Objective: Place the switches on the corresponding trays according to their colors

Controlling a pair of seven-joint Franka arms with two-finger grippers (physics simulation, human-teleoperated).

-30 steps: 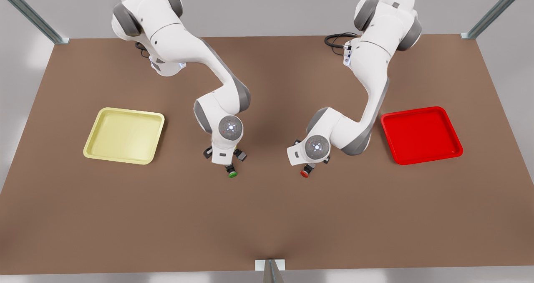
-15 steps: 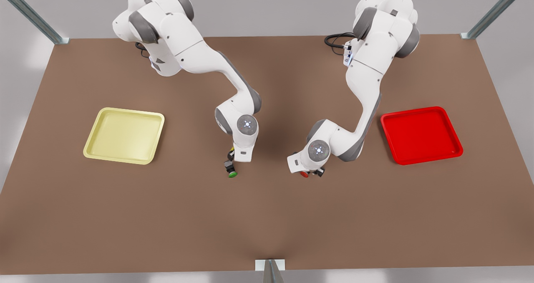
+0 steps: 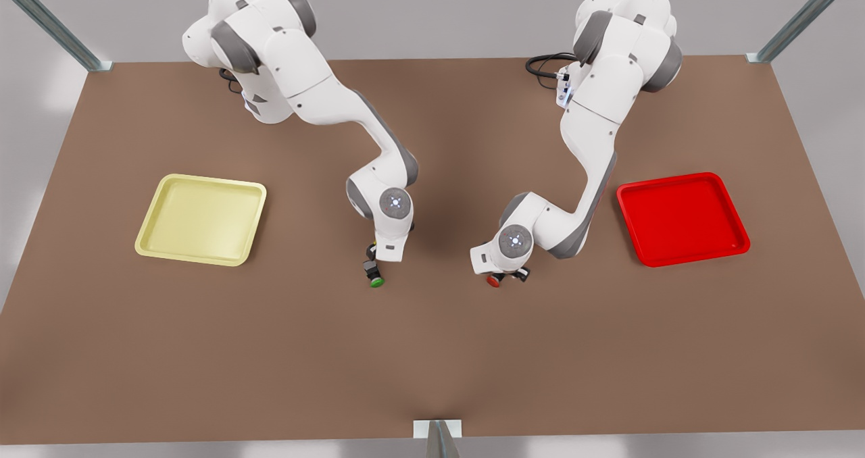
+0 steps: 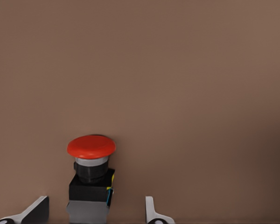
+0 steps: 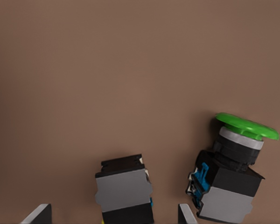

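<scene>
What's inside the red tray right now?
Nothing is visible inside the red tray. The red switch stands on the table between the left gripper's open fingers. An arm link covers no tray floor.

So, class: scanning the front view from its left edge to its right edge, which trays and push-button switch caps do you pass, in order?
Pale yellow square plastic tray → green round switch cap → red round switch cap → bright red square plastic tray.

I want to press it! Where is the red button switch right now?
The red switch sits on the brown table near the middle of the front view, between the open fingers of the left gripper, with the red tray off toward that view's right.
</scene>
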